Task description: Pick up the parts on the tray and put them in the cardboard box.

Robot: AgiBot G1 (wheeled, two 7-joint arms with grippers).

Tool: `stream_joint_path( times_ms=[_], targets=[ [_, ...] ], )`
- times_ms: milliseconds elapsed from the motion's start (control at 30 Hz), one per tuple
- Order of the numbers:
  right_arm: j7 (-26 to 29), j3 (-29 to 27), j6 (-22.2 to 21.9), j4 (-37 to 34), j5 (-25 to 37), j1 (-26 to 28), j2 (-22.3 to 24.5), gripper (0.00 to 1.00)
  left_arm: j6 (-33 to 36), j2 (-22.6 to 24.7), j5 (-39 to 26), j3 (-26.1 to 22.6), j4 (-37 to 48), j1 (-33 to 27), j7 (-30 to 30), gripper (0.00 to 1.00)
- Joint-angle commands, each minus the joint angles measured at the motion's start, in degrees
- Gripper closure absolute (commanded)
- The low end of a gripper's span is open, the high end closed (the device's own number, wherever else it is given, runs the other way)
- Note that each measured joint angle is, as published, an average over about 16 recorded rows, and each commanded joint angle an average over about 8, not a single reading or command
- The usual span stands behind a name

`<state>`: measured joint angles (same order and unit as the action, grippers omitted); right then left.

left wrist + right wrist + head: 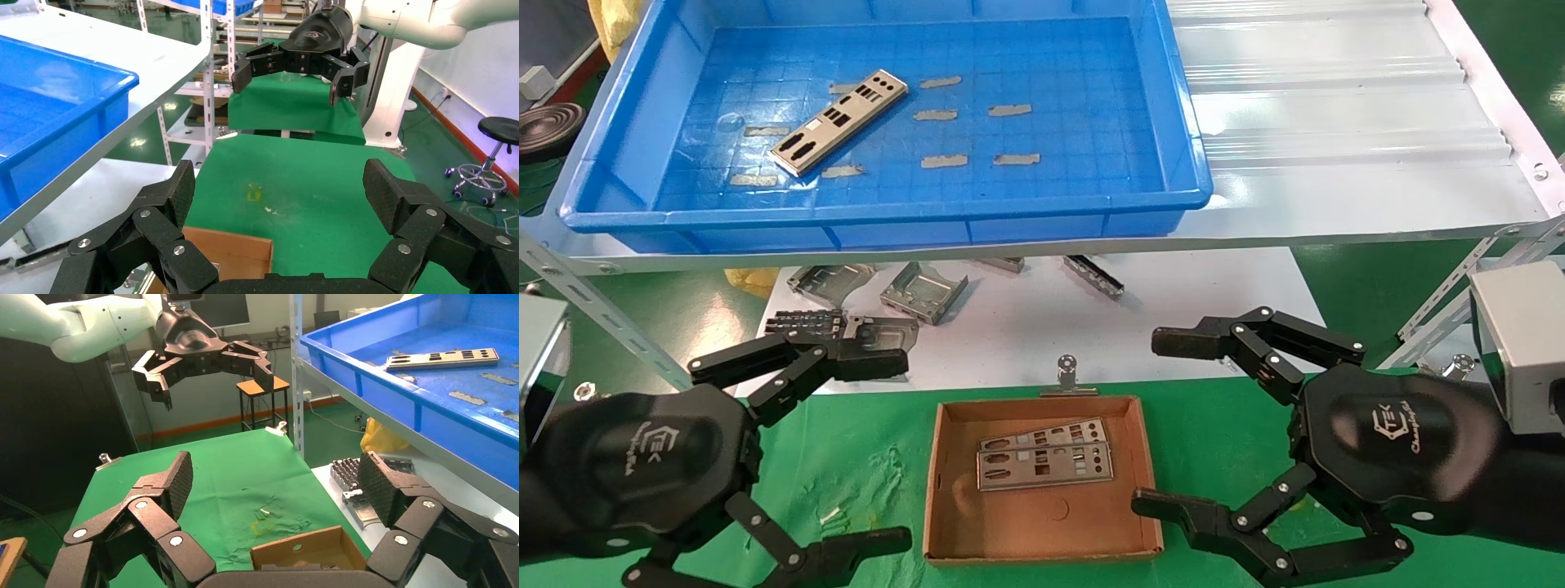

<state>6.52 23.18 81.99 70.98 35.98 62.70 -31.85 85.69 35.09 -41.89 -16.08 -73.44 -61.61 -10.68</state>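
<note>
While one part (838,122) lies on the floor of the tray (1189,147), slanted and toward the tray's left half, two more parts (1044,461) rest inside the cardboard box (944,490), one overlapping the other in the half of the box farther from the robot. That makes three plates in all, one tray and one box. The tray sits on a raised white shelf (1336,163) beyond the box, and about nine grey tape strips (944,161) dot its floor around the lone plate; the count is unsure where the plate may cover some. Below the shelf edge, between tray and box, a white sheet (1026,327) carries several folded grey metal brackets (925,291), four or five as far as the head view allows, some half hidden under the shelf. A metal binder clip (1067,377) stands just beyond the box's far wall, on the green cloth (1222,441) under the box. The left gripper (878,445) hangs to the left of the box with its fingers spread wide and nothing between them; its upper finger (870,359) overlaps the nearest bracket in the head view. The right gripper (1164,420) hangs to the right of the box, likewise spread wide and empty, its lower finger (1173,506) close to the box's right wall. Neither gripper blocks the plates in the box or the one in the tray.
</note>
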Motion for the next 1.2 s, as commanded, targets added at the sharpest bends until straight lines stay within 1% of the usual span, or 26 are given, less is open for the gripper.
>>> stream_joint_path(
  times_ms=[33,67,100,333,367,1200],
  targets=[
    [0.0,0.0,0.0,0.0,0.0,0.0,0.0,0.0,0.0,0.0,0.0,0.0,0.0,0.0,0.0,0.0],
    [0.0,0.0,0.0,0.0,0.0,0.0,0.0,0.0,0.0,0.0,0.0,0.0,0.0,0.0,0.0,0.0],
    [0.0,0.0,0.0,0.0,0.0,0.0,0.0,0.04,0.0,0.0,0.0,0.0,0.0,0.0,0.0,0.0],
    [0.0,0.0,0.0,0.0,0.0,0.0,0.0,0.91,0.0,0.0,0.0,0.0,0.0,0.0,0.0,0.0],
    [0.0,0.0,0.0,0.0,0.0,0.0,0.0,1.0,0.0,0.0,0.0,0.0,0.0,0.0,0.0,0.0],
    [0.0,0.0,0.0,0.0,0.0,0.0,0.0,1.0,0.0,0.0,0.0,0.0,0.0,0.0,0.0,0.0]
  ],
)
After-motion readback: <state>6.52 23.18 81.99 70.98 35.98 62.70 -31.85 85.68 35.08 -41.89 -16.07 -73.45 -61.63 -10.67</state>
